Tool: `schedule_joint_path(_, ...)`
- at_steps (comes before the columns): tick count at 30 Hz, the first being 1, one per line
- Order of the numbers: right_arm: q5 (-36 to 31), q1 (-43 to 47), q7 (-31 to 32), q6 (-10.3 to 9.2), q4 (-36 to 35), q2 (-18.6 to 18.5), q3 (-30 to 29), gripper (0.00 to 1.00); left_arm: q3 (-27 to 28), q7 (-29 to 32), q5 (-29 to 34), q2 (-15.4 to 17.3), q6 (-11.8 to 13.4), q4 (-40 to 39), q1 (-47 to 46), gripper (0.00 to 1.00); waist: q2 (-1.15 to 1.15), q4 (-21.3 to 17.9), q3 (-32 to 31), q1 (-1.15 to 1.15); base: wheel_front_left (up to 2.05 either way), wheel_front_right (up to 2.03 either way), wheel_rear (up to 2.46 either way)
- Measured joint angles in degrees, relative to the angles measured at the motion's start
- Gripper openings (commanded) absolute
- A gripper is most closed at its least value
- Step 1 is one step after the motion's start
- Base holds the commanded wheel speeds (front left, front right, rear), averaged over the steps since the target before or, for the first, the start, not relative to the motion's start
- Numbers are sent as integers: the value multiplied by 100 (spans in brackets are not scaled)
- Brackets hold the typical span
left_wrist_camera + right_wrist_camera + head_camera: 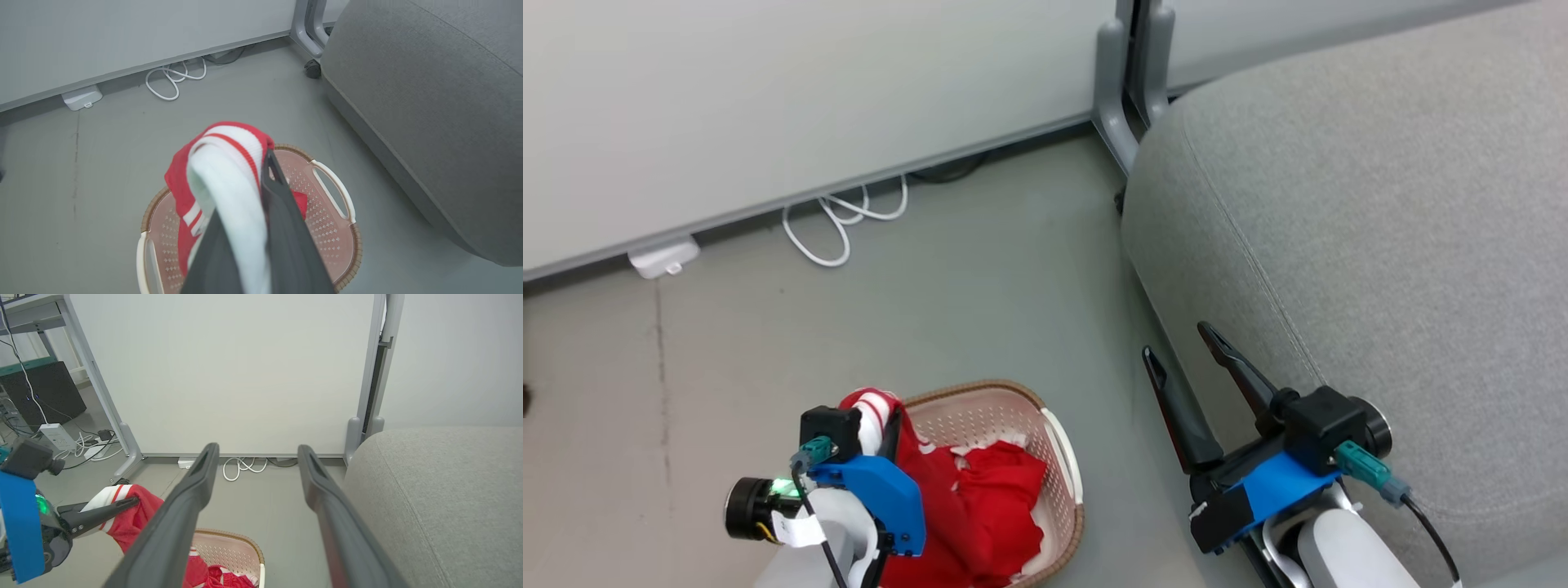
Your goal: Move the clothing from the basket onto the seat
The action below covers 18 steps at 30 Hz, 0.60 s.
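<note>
My left gripper (888, 418) is shut on a piece of red clothing with white stripes (870, 407), lifted above the left side of the basket (1058, 445). The left wrist view has the white-trimmed cloth (229, 163) draped over my dark fingers (286, 212), with the basket's perforated bottom (327, 220) below. More red clothing (1001, 490) lies inside the basket. The held cloth (137, 516) trails down toward it. My right gripper (1184, 347) is open with nothing in it, at the left edge of the grey seat (1380, 245). Its fingers (196, 486) stand wide apart.
A pale partition panel (768, 98) stands behind, with grey feet (1115, 106) at the seat's far corner. A white cable coil (841, 220) and a white adapter (663, 257) lie at its foot. Grey floor (980, 302) lies between basket and seat.
</note>
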Motion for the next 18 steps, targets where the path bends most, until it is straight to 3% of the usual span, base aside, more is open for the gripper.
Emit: schedule_joint_path(18, -3, 537, 224, 0, -140, 0, -166, 100, -1651, 191, -949, -19, -52, -1599, -196, 0, 0, 453, -774, 1, 0, 0, 0)
